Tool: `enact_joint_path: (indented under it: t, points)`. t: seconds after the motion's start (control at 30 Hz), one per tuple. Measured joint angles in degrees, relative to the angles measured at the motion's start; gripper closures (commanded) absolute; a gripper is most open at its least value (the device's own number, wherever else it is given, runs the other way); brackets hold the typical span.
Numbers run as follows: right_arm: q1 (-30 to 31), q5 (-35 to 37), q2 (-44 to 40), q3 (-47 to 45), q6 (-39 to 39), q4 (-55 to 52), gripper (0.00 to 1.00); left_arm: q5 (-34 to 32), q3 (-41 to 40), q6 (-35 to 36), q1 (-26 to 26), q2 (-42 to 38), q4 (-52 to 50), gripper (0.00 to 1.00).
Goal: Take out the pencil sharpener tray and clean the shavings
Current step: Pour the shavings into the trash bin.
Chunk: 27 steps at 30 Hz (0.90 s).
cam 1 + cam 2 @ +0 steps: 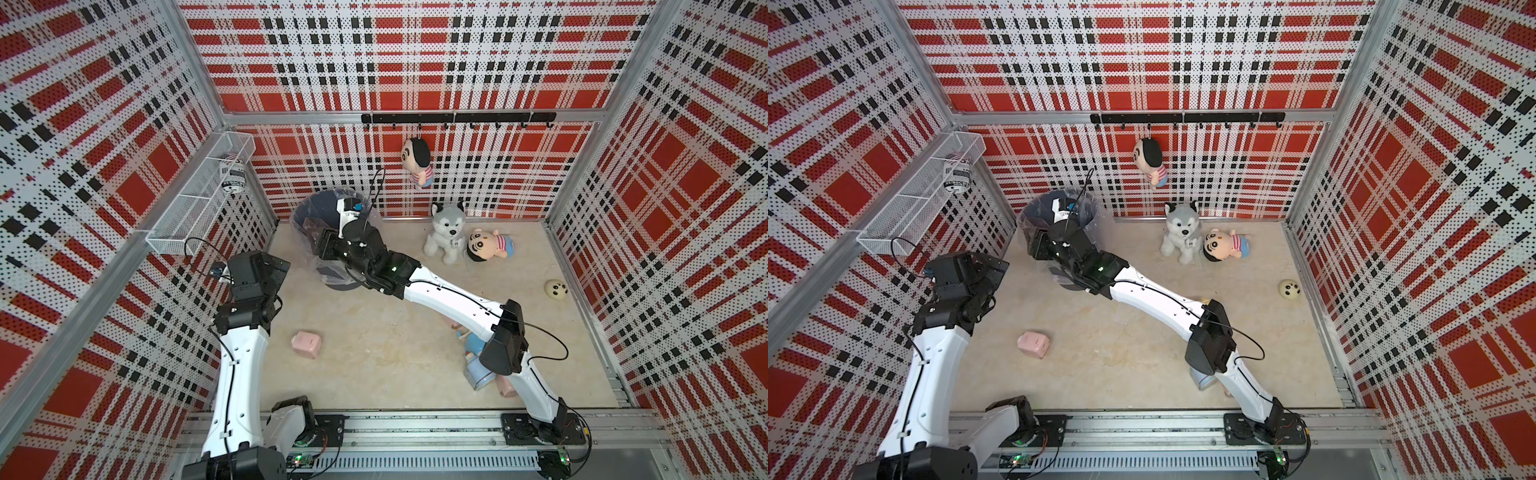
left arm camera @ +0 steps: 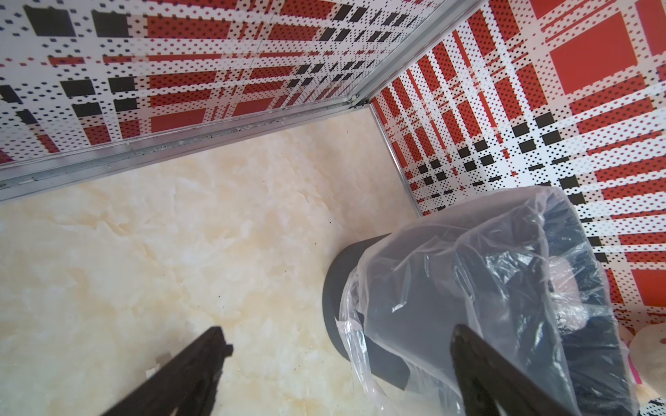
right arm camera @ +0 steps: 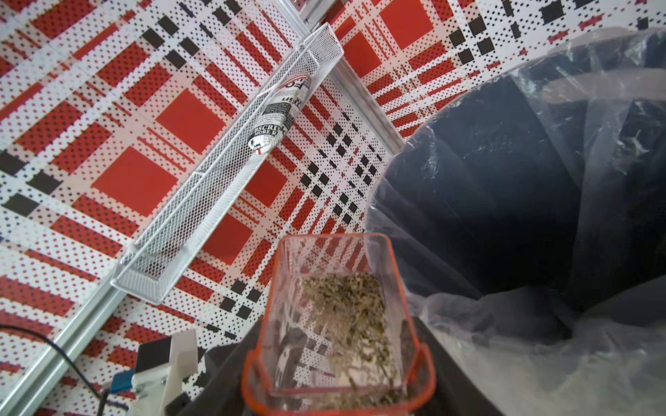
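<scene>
Marble-look tabletop (image 1: 374, 365) with plaid walls on three sides, and nearest me the pink sharpener body (image 1: 306, 344) lies alone in the open middle, where there is plenty of free room. Further in, the left gripper (image 2: 338, 335) hangs spread and empty close to the left wall. Beyond it the right gripper (image 1: 319, 243) is pinching the clear, orange-rimmed tray (image 3: 331, 252) by one end, shavings (image 3: 346, 313) heaped inside, right at the near rim of the lined bin (image 3: 504, 198) in the back left corner. That corner looks tight to me: wall just behind, the wire basket (image 3: 201, 201) overhead, the other arm near. From the wrist view the tray's far end points past the rim towards the wall, so a tip from here could scatter shavings outside. The loose liner (image 3: 540, 360) billows over the rim and might catch a tray corner. A nudge could shove or topple the bin, and an end-only grip may let the tray twist.
</scene>
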Motion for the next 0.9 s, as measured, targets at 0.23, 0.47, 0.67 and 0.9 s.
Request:
enact_joint_path:
  t: [0.23,0.47,0.67,0.9]
  points:
    - [-2.6,-1.9,2.5,1.4,13.9,3.2,0.53,0.5,-1.6,0.0,0.0,-1.2,0.1,0.02]
    - [-4.3,-2.3,4.1,3.5,27.8,3.6,0.54,1.5,-2.3,0.0,0.0,-1.5,0.3,0.02]
    - [-5.2,-1.8,4.5,5.1,40.0,2.6,0.56,1.8,-2.5,-0.1,0.0,-1.5,0.9,0.02]
    - [-5.6,-1.8,6.2,7.5,52.7,0.7,0.56,2.8,-2.3,1.0,0.0,-0.7,5.5,0.02]
